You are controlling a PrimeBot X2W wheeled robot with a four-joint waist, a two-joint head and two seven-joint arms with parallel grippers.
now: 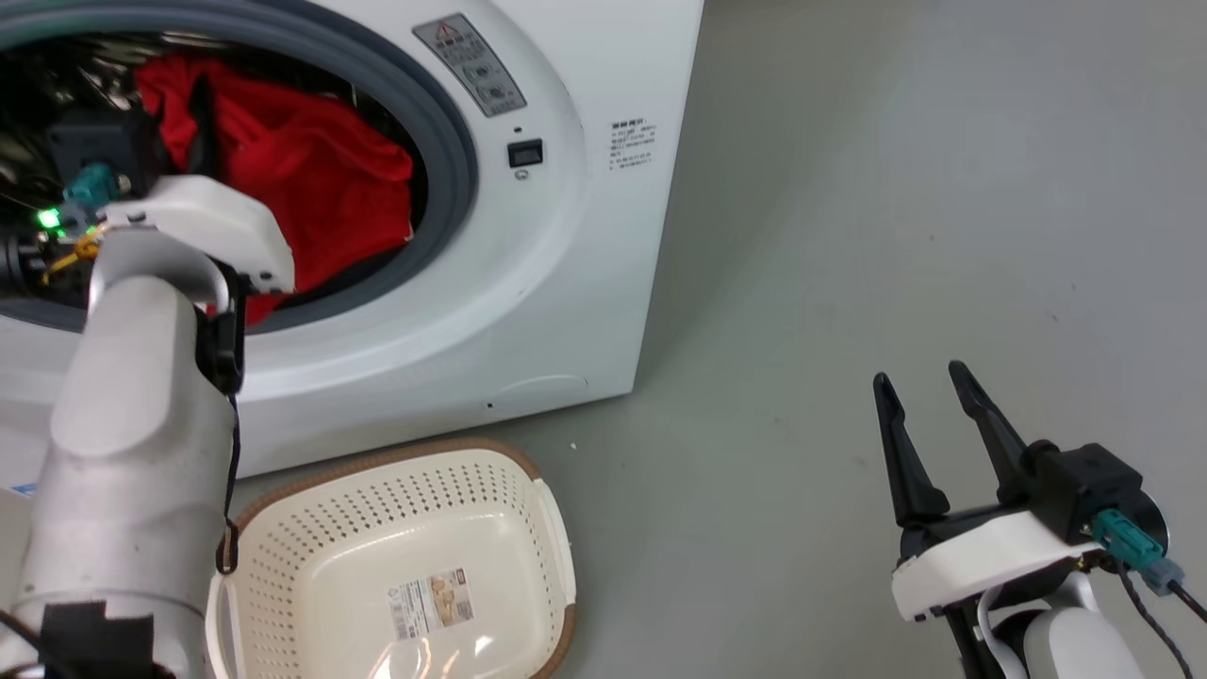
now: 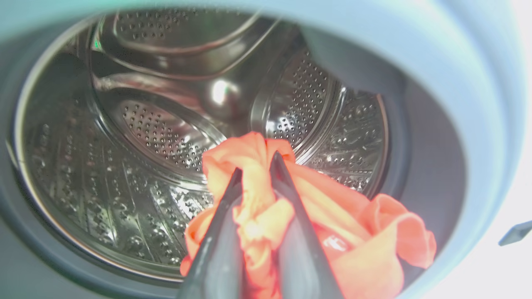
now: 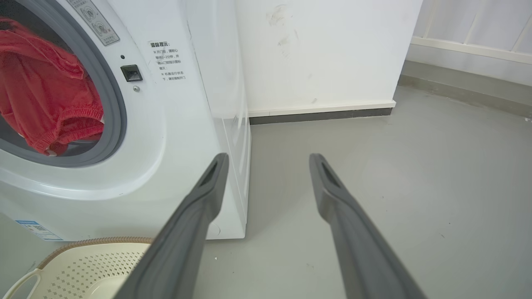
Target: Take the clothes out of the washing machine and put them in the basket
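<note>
Left gripper [image 2: 256, 162] is inside the mouth of the large white front-loading washing machine [image 1: 566, 236]. Its two long dark fingers are pinched on a bunched fold of the bright red soft fabric garment [image 1: 302, 160]: jaws clamped on the cloth, w/ fabric bulging out between & around them. The garment hangs in the round opening, its lower edge reaching the bottom of the grey rubber ring [image 1: 453, 123]. Behind it in the left wrist view is the shiny perforated steel drum [image 2: 158, 133]. The pale left forearm rises from lower left in the head view.

The small cream plastic basket w/ perforated sides & brown rim [image 1: 377, 509] sits on the grey floor [image 1: 849, 236] just in front of the machine, below the opening (paper label [image 1: 432, 599] on its bottom, print too small to read).

Right gripper [image 1: 919, 375] hovers over the floor, well off to the machine's right side, jaws spread apart, fingers pointing approx. toward the machine's front corner & the white wall beyond.
</note>
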